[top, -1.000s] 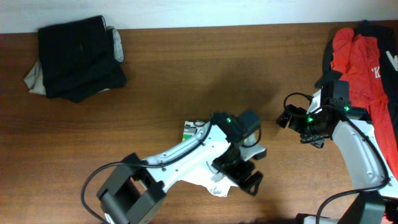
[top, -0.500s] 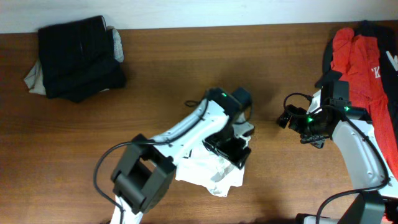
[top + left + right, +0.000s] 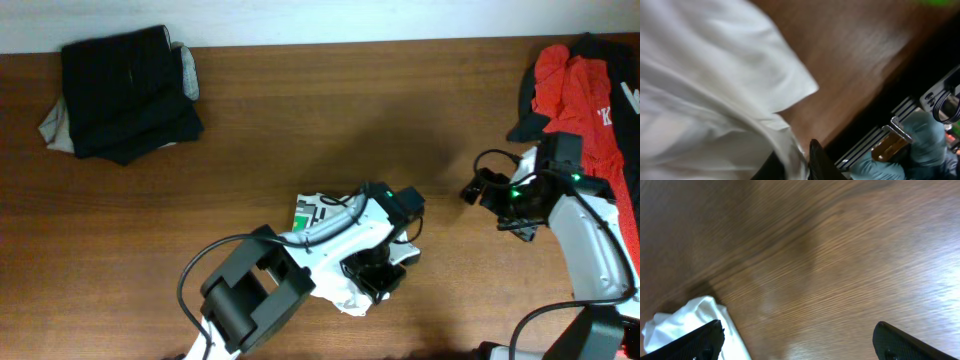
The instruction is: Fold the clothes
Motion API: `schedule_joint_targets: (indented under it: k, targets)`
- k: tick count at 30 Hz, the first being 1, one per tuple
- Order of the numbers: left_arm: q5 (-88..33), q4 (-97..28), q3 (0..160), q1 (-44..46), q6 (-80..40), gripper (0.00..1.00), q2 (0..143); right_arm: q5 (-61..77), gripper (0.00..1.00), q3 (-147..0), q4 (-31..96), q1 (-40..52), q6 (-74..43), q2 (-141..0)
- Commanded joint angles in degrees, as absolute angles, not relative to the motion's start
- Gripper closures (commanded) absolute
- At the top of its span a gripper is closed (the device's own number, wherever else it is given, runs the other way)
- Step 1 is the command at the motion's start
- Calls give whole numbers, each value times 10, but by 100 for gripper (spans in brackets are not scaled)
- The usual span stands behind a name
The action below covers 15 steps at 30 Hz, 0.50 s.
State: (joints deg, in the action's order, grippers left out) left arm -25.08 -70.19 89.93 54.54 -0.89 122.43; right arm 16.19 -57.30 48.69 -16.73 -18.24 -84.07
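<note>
A crumpled white T-shirt [image 3: 347, 299] with a small green-and-black mark [image 3: 308, 212] lies near the table's front edge, partly under my left arm. My left gripper [image 3: 374, 279] is down on its right side. In the left wrist view the white T-shirt [image 3: 705, 85] fills the left, and my left gripper [image 3: 801, 162] is shut on a fold of it. My right gripper [image 3: 470, 190] hovers open over bare wood to the right. In the right wrist view my right gripper [image 3: 800, 342] holds nothing, and a corner of the white T-shirt [image 3: 687, 317] shows at lower left.
A folded black garment [image 3: 125, 92] over a grey one sits at the back left. Red and black clothes [image 3: 580, 95] are heaped at the back right. A hand in a teal glove [image 3: 910, 150] shows past the table's front edge [image 3: 875, 107].
My left gripper has swung back toward the front edge, dropped onto the shirt's right side and shut on its fabric. My right arm has drifted slightly to the right.
</note>
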Motion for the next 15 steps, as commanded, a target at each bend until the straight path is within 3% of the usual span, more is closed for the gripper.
schedule_joint_targets:
  k: [1, 2, 3, 4, 8, 15]
  targets:
    - [-261, -697, 897, 585, -6, 82, 1230, 178, 1, -572, 497, -203, -152, -841]
    - [-261, -694, 897, 595, -6, 79, 1230, 178, 1, -572, 499, -207, -152, -841]
    - [-261, -690, 897, 601, -6, 63, 1230, 178, 1, -572, 501, -207, -151, -841]
    - [-261, -686, 897, 604, -6, 1, 1230, 178, 1, -572, 502, -207, -151, -841]
    - [-261, -693, 934, 602, -6, 1, 1230, 178, 1, -572, 508, -207, -152, -841]
    - [-200, -776, 1133, 592, 2, 1, 1230, 178, 1, -572, 516, -207, -152, -841]
